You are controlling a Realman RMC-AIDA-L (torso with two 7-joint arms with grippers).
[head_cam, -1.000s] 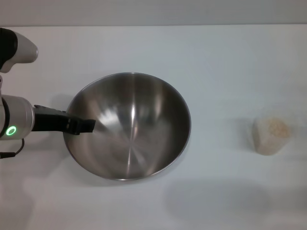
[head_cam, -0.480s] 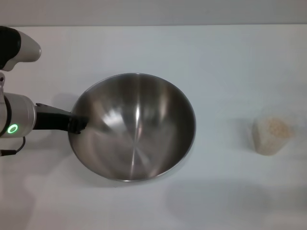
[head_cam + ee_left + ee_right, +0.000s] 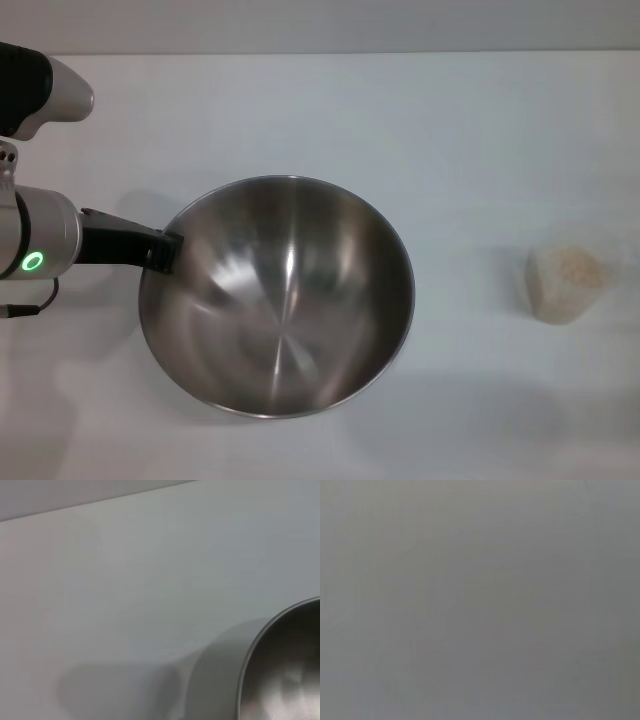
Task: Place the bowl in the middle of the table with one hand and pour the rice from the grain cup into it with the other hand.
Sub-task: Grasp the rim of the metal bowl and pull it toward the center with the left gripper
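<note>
The large steel bowl [image 3: 285,300] is left of the table's middle in the head view, and its rim [image 3: 260,645] also shows in the left wrist view. My left gripper [image 3: 165,250] comes in from the left and is shut on the bowl's left rim; the bowl looks tilted and held a little off the white table [image 3: 450,130]. The clear grain cup [image 3: 566,285] stands upright at the right, apart from the bowl, with pale rice [image 3: 580,268] inside. My right gripper is out of view, and the right wrist view shows only plain grey.
The table's far edge [image 3: 320,52] runs across the back. Open white surface lies between the bowl and the grain cup. A shadow falls on the table near its front right.
My left gripper has carried the bowl a little to the right and toward the front; the bowl looks larger. The grain cup has not moved.
</note>
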